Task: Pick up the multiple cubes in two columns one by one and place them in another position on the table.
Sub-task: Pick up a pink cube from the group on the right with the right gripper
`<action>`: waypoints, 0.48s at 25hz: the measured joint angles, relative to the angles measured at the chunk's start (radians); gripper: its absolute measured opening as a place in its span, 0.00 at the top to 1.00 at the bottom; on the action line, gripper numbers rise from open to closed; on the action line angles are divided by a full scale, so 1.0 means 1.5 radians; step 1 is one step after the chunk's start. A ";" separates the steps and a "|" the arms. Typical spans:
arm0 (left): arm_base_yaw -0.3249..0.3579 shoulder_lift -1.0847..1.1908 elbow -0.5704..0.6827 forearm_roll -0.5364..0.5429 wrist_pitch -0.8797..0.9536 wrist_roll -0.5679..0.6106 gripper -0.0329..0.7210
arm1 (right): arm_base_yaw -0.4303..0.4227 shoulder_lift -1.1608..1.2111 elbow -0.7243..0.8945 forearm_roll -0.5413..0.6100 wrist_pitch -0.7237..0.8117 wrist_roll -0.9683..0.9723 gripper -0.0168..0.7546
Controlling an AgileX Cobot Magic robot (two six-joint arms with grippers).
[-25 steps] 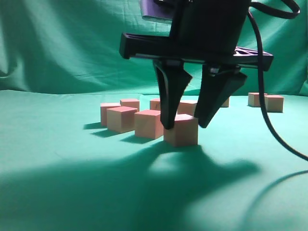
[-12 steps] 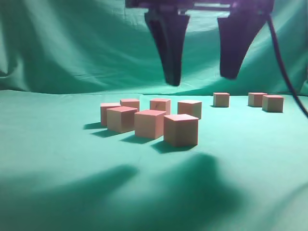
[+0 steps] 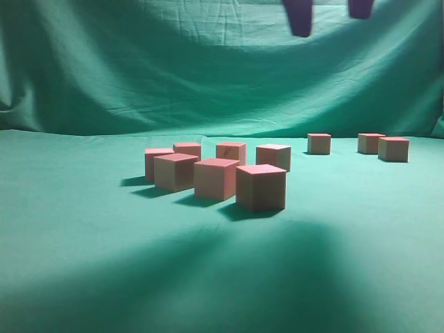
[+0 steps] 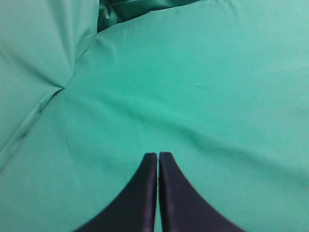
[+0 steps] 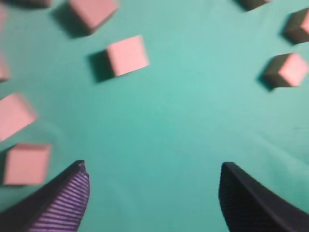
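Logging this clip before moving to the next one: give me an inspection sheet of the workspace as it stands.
Surface: table under green cloth, slightly wrinkled, shadowed in front.
Job's things: ten cubes on the cloth; seven grouped in two rows at centre, three apart at right rear. None held.
Clutter: nothing seen.
Grippers: right tool high above the cubes, open, empty; left tool shut, empty, over bare cloth.
Cables: nothing seen.
Surroundings: green cloth backdrop, draped and creased.

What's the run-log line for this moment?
right end effector: open, empty, raised | left end effector: shut, over bare table | nearest cube: resting on cloth
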 joint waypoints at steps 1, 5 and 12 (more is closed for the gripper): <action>0.000 0.000 0.000 0.000 0.000 0.000 0.96 | -0.017 -0.003 -0.003 -0.006 0.003 -0.001 0.32; 0.000 0.000 0.000 0.000 0.000 0.000 0.96 | -0.127 -0.003 -0.004 -0.012 0.004 -0.004 0.32; 0.000 0.000 0.000 0.000 0.000 0.000 0.96 | -0.350 0.017 -0.004 0.088 -0.102 -0.004 0.32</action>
